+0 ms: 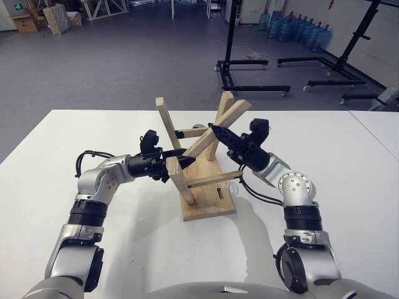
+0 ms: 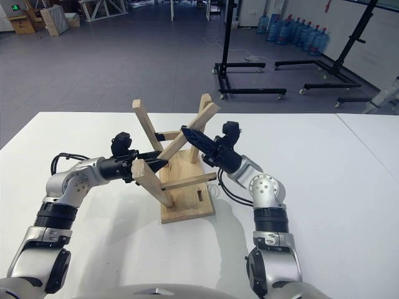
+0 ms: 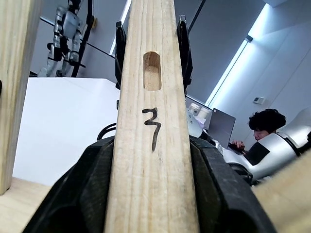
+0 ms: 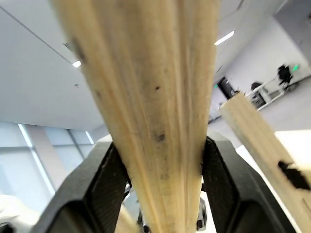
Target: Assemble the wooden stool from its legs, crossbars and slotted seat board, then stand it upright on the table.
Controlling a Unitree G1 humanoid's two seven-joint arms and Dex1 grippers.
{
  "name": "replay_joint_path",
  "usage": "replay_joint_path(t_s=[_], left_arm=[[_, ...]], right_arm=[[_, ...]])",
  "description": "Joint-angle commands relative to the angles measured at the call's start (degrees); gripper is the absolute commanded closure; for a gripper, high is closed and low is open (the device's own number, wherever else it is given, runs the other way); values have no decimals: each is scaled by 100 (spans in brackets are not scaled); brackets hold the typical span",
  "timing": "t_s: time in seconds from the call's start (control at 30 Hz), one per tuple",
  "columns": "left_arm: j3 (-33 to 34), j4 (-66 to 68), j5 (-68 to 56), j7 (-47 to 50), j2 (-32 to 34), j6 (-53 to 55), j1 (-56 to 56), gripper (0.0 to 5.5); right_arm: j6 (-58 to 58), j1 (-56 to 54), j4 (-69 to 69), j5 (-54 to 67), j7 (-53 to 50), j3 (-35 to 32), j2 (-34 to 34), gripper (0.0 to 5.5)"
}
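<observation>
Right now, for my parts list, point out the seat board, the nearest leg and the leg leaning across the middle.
Seat board (image 1: 206, 204): left eye view, bare top face.
Nearest leg (image 3: 155, 184): left wrist view, face below its slot.
Leaning leg (image 1: 239, 110): left eye view, upper end.

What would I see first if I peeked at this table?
An upside-down, half-built wooden stool lies in the middle of the white table, with its legs poking up crookedly. The left gripper is clamped on the near leg. The right gripper is clamped on a leaning leg at the back.
</observation>
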Motion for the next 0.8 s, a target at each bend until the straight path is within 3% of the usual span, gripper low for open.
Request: replay_joint_path(t_s=[0.03,0.1,0.27,0.43,0.6,0.8], left_arm=[[330,366,222,501,145,-54,49,259],[462,264,159,540,221,14,208,237],[927,-140,2,719,421,93,902,157],[1202,-313,17,1111,417,64,1324,154],[1446,-331,6,1424,523,29,1372,154],[1467,-251,92,1756,435,-40,1272,154]], right_arm=[[-791,167,-438,-451,158,-95,-283,343],[-1278,202,-487,-824,96,-127,-421,344],[-1120,592,-648,-791,775,-309,-1471,344],[-1180,1339,-244,-1108,1639,-219,-2305,344],[-1105,1887,-731,-1085,1788,48,-2343,345],[-1794,2039,-1167,-1571,1778,326,-2502,345]])
